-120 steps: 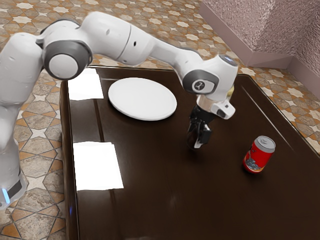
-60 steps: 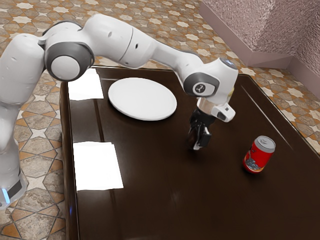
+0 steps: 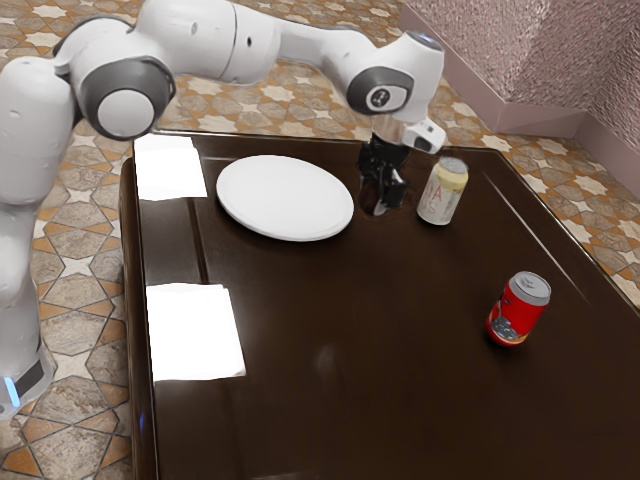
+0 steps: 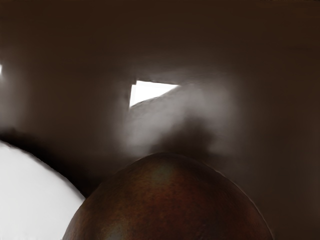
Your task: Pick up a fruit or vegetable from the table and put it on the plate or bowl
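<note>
1. The arm's fingers clench a round brown fruit, held just off the dark surface at the white plate's three o'clock rim.
2. A yellow can stands near, at the hand's three o'clock.
3. The fruit looks firm, smooth and light, so a hold across its widest middle should suit it.
</note>
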You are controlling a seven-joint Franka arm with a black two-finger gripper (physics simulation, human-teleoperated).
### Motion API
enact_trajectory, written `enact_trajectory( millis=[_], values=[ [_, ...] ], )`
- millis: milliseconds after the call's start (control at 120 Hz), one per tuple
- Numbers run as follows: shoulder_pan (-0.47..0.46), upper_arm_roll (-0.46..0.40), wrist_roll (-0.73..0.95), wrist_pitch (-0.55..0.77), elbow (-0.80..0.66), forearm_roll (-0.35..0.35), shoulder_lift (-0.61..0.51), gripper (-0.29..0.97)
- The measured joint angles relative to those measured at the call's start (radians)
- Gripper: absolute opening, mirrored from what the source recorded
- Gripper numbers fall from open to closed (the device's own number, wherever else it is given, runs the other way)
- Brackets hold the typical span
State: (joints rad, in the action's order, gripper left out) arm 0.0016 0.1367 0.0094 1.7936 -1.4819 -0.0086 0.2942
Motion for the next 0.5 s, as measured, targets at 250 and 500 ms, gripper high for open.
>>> enact_trajectory(
  millis=[250, 500],
  values=[
    [0.086, 0.047, -0.005, -0.064, -0.188, 0.023, -0.173, 0.37],
    [0.132, 0.08, -0.011, -0.063, -0.288, 0.032, -0.176, 0.36]
  ],
)
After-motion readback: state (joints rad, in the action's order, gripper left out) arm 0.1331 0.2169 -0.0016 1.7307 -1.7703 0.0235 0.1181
